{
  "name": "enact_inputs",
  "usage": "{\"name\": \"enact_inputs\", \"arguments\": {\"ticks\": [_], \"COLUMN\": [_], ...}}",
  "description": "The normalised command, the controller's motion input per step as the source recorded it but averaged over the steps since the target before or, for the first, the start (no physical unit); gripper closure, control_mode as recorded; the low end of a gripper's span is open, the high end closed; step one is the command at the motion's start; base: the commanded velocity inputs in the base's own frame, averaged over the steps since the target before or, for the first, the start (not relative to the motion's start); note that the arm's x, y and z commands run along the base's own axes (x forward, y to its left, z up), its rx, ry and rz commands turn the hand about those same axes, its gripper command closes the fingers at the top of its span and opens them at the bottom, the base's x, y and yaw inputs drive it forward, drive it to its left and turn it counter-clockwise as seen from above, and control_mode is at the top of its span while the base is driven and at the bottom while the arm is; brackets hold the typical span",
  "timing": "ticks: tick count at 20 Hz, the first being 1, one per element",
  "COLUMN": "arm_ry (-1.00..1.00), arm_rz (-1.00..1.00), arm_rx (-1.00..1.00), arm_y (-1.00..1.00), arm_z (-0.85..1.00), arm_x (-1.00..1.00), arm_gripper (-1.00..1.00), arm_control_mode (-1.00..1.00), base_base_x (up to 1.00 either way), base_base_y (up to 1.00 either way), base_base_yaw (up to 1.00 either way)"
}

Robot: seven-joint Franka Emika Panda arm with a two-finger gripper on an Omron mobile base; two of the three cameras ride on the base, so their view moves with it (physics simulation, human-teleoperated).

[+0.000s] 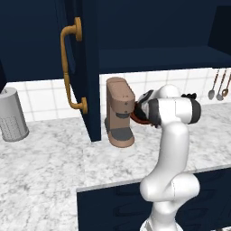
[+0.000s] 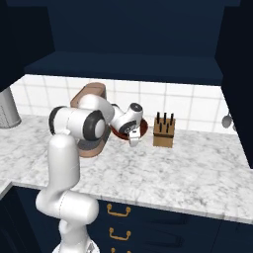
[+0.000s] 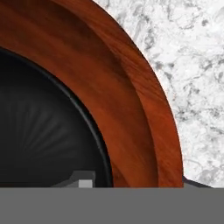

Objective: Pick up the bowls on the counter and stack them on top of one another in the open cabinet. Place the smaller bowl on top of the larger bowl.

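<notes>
A wide reddish-brown bowl point(image 3: 131, 87) with a dark inside sits on the marbled counter point(image 2: 188, 168), between the coffee machine point(image 2: 89, 94) and a knife block point(image 2: 164, 131). Its rim point(image 2: 144, 127) pokes out from under my hand, and a sliver of the bowl point(image 1: 136, 119) shows beside the machine. My gripper point(image 3: 140, 183) points down over the rim, one fingertip point(image 3: 83, 180) inside the bowl and the other outside, both close against the wall. From the right base the gripper point(image 2: 134, 138) hangs at the bowl's near edge. The open cabinet point(image 1: 88, 67) stands above, its shelf point(image 2: 128, 66) dark.
The brown coffee machine point(image 1: 119, 113) stands right beside the bowl, to the right of the cabinet door's brass handle point(image 1: 67, 67). A grey canister point(image 1: 11, 115) sits at the far left. Spoons point(image 1: 219, 85) hang on the tiled wall at right. Bare counter point(image 1: 45, 167) stretches toward the front.
</notes>
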Motion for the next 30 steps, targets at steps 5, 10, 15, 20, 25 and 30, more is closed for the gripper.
{"name": "enact_inputs", "arguments": {"ticks": [5,10,15,20,25,30], "arm_ry": [-0.02,-0.16,-0.28,-0.18,-0.08,-0.05], "arm_rz": [0.0,-0.03,-0.11,-0.14,-0.09,0.0], "arm_rx": [0.0,0.0,0.04,0.07,0.03,0.03], "arm_y": [0.0,-0.05,-0.29,-0.27,-0.1,-0.01], "arm_z": [0.05,0.23,0.44,0.58,0.96,1.0], "arm_x": [-0.38,-0.75,-1.0,-1.0,-0.96,-0.63], "arm_gripper": [1.0,1.0,1.0,1.0,1.0,1.0], "arm_control_mode": [-1.0,-1.0,-1.0,-1.0,-1.0,-1.0], "base_base_x": [0.0,0.0,0.0,0.0,0.0,0.0], "base_base_y": [0.0,0.0,0.0,0.0,0.0,0.0], "base_base_yaw": [0.0,0.0,0.0,0.0,0.0,0.0]}}
